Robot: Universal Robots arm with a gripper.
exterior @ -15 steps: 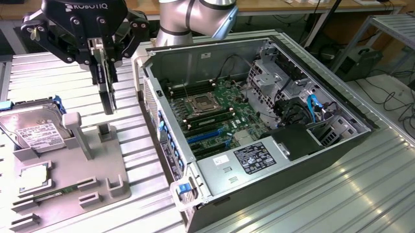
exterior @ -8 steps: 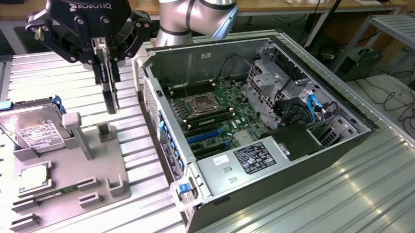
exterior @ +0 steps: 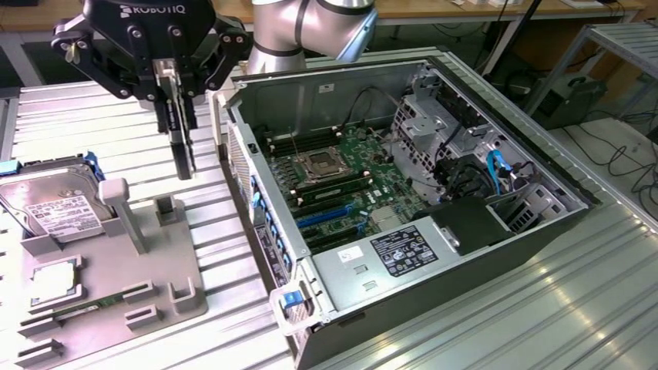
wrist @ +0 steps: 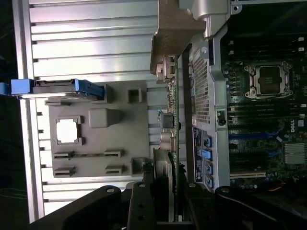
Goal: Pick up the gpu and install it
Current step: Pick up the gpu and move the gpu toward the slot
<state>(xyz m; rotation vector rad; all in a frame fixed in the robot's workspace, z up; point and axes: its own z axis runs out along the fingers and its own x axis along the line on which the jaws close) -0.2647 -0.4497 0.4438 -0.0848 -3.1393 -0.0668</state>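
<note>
The gpu hangs edge-on as a thin dark card from my gripper, which is shut on its upper part. It is in the air above the table beside the grey fixture plate, to the exterior view's left of the open computer case. In the wrist view the gpu runs as a narrow green board away from my gripper, with its silver bracket at the far end. It lies over the gap between the fixture plate and the case wall.
The case holds a motherboard with blue slots and a power supply. On the fixture plate lie a hard drive, a processor and a memory stick. Ribbed aluminium table surrounds everything.
</note>
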